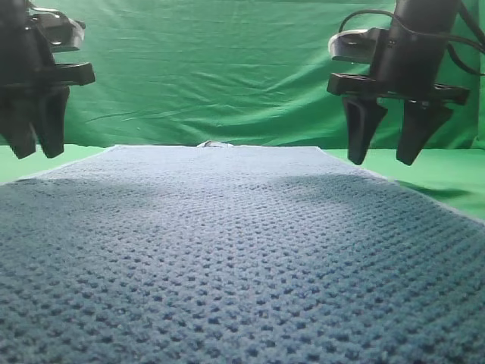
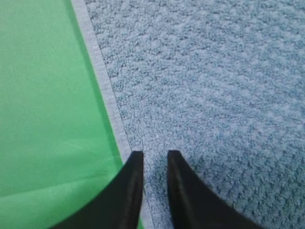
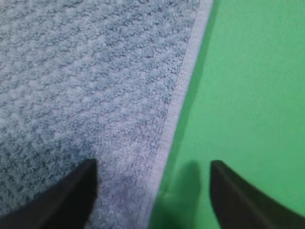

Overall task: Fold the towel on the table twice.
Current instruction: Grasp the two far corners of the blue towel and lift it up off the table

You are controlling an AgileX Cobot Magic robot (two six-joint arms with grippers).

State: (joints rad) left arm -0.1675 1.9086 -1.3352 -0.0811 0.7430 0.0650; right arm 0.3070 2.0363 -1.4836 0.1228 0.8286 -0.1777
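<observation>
The towel (image 1: 242, 250) lies flat and spread out on the green desk (image 1: 447, 178), filling most of the high view; the left end effector (image 2: 155, 157) hangs above its left hem, jaws slightly parted, grasping nothing; the right end effector (image 3: 152, 164) hangs over the right hem (image 3: 178, 95), jaws wide apart, released.

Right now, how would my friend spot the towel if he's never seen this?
Look at the big green table. Spread flat across most of it is the towel, between the two black claws hanging above its sides. It is blue-grey and bumpy like a waffle with a pale hem, while the cloth around it is smooth and green.
</observation>
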